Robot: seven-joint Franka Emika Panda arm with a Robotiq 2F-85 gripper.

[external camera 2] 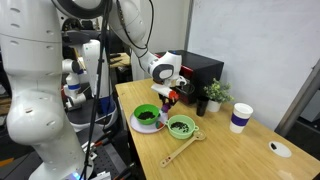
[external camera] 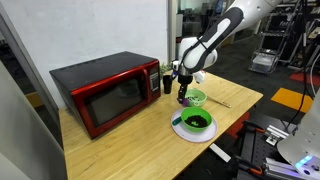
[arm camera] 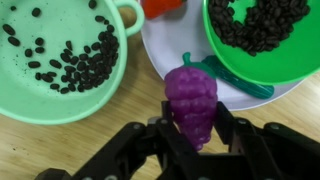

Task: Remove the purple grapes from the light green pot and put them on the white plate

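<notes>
Wooden tabletop [external camera: 110, 140]: white plate [arm camera: 165, 45] sits near one edge, light green pot [arm camera: 25, 95] just beside it (dark beans inside). Gripper [arm camera: 190, 122] clenches purple grapes [arm camera: 190, 95] above them.

purple grapes [arm camera: 190, 98], light green pot [arm camera: 35, 97], white plate [arm camera: 165, 45], red microwave [external camera: 105, 92]

red microwave [external camera: 105, 92], potted plant [external camera 2: 214, 95], paper cup [external camera 2: 241, 117]

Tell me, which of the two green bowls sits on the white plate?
The darker green bowl sits on the white plate; the light green pot stands on the wooden table.
</notes>
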